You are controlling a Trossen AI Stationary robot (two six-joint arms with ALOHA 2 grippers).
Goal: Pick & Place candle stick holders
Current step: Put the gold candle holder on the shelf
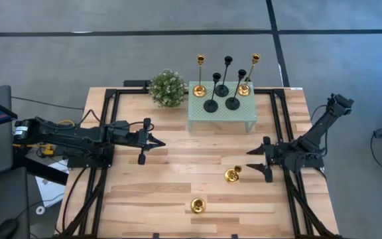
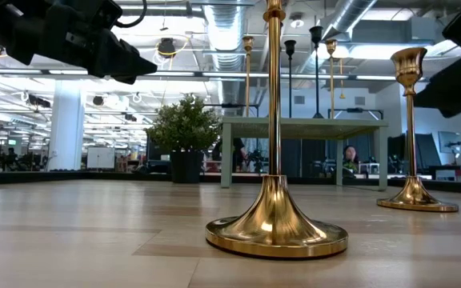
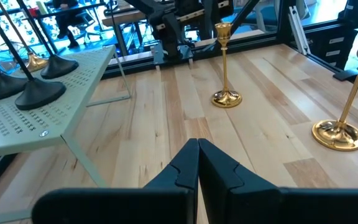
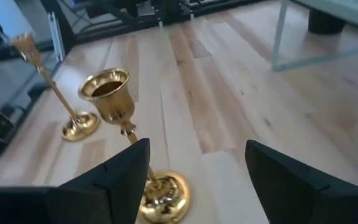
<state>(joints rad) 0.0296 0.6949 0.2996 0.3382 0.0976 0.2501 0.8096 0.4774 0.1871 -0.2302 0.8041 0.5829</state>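
Light wooden plank table (image 1: pixel 178 166) on grey floor with dark tape lines; behind it open office hall, exposed ceiling ducts, person seated far back. Two shiny gold candle stick holders (image 1: pixel 231 175) (image 1: pixel 197 205) upright on bare planks, well apart. Five more, gold and matte black, on mint green perforated stand (image 1: pixel 221 114) at far edge, beside round green bushy plant (image 1: pixel 167 87). Left gripper (image 1: pixel 156 142) above table's left part, fingers pressed together, empty. Right gripper (image 1: pixel 256 161) just beside nearer gold holder, fingers spread apart, empty.
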